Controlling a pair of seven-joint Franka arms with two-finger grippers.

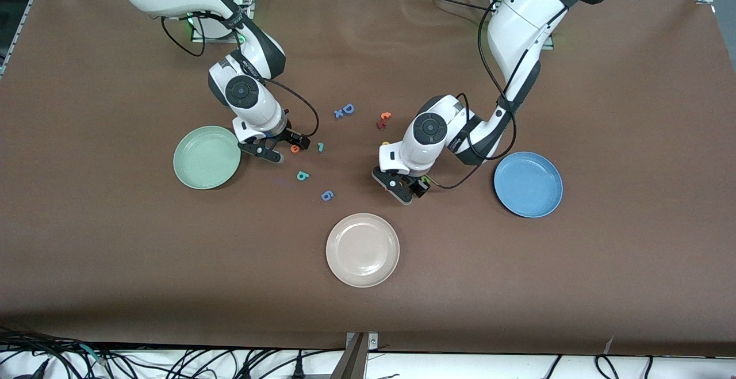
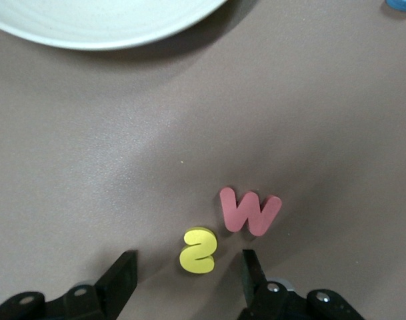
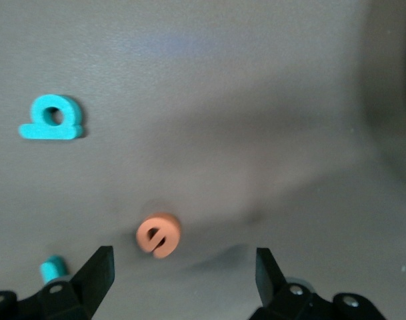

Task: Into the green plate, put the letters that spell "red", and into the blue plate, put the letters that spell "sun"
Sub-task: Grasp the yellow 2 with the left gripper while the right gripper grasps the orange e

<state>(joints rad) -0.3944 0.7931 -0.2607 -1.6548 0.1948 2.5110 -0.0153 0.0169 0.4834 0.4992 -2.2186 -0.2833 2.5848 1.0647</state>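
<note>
My left gripper (image 2: 188,273) is low over the table, open, with the yellow "s" (image 2: 199,251) lying between its fingertips and a gap on each side. A pink "w" (image 2: 249,211) lies just past the "s". In the front view this gripper (image 1: 405,189) sits between the cream plate and the blue plate (image 1: 528,184). My right gripper (image 3: 184,267) is open beside the green plate (image 1: 207,157), with the orange "e" (image 3: 159,235) just ahead of its fingertips, nearer one finger. The teal "d" (image 3: 51,119) and teal "r" (image 3: 53,268) lie close by.
A cream plate (image 1: 362,249) lies nearest the front camera. A blue "g"-like letter (image 1: 327,195) lies near the teal "d" (image 1: 303,176). A big blue "D" (image 1: 345,110) and a red-orange letter pair (image 1: 383,119) lie toward the robots' bases.
</note>
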